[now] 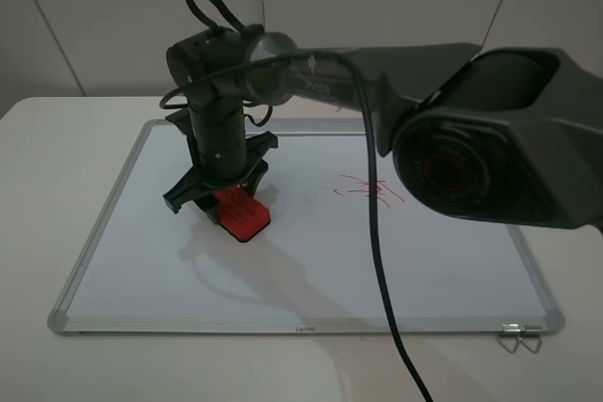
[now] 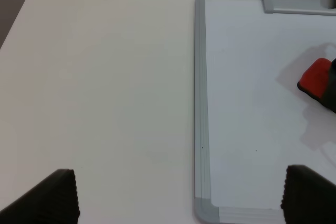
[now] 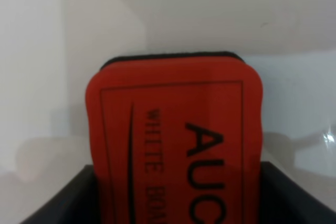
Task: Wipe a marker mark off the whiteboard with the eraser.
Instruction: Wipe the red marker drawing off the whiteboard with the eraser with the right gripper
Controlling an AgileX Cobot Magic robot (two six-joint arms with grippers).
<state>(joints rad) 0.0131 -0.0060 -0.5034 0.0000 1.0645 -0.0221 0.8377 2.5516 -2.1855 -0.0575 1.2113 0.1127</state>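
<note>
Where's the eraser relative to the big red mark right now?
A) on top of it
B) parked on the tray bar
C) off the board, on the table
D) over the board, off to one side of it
D: in the high view the eraser, gripped in the right end effector, is over the whiteboard to the left of the marker mark, with bare white board between them.
</note>
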